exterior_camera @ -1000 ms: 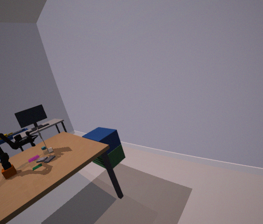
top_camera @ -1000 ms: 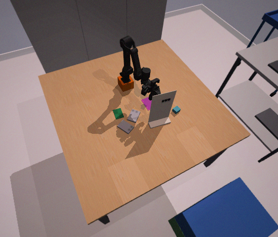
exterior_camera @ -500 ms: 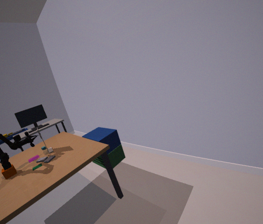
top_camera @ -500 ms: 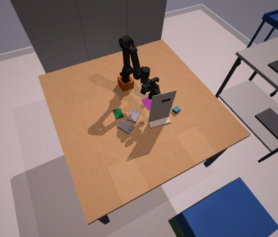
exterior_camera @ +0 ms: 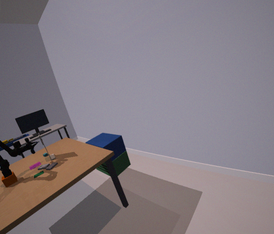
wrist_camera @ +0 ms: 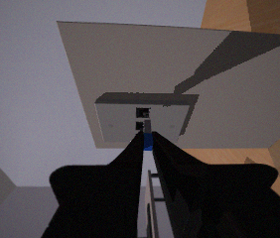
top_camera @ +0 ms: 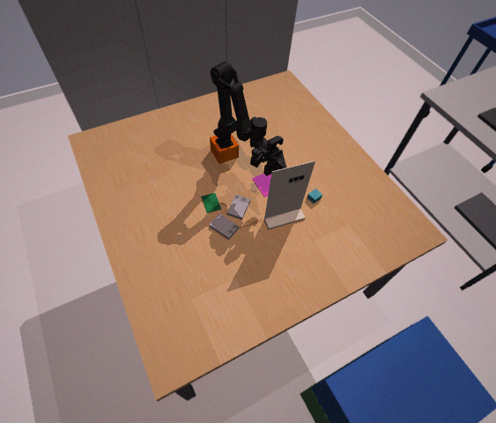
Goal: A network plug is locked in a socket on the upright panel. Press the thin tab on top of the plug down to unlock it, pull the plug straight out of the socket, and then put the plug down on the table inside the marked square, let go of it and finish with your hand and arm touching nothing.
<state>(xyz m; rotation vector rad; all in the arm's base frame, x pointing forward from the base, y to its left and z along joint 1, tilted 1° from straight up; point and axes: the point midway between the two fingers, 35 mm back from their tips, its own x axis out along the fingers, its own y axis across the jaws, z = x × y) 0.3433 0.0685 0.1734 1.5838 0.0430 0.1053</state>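
- The gripper (wrist_camera: 148, 143) is reaching toward the upright panel (top_camera: 290, 193), its two dark fingers pressing together on the blue plug (wrist_camera: 148, 142), which is showing as a small strip between the tips in the wrist view.
- The plug is out of the socket, a short way back from the plate (wrist_camera: 145, 121); a grey stub ahead of the blue body is only overlapping the lower dark opening in view, so I am judging the plug free. Whether the tab is pressed down I cannot tell.
- In the top view the arm (top_camera: 234, 114) is stretching from its orange base (top_camera: 224, 149) to the far face of the panel, with the magenta square (top_camera: 262, 183) lying on the table (top_camera: 329, 255) just left of the panel's foot, near the gripper.
- Risk: the thin grip may be slipping off the plug.
- Risk: a move that is drifting sideways or upward may be knocking the plug against the socket or tipping the panel.
- Risk: the hold looks to be near the fingertips, so the plug may be twisting or dropping short of the magenta square during the carry.
- The green tile (top_camera: 210, 202), the grey tiles (top_camera: 231, 216) and the teal cube (top_camera: 314, 196) are lying close by, and a low swing may be brushing them.
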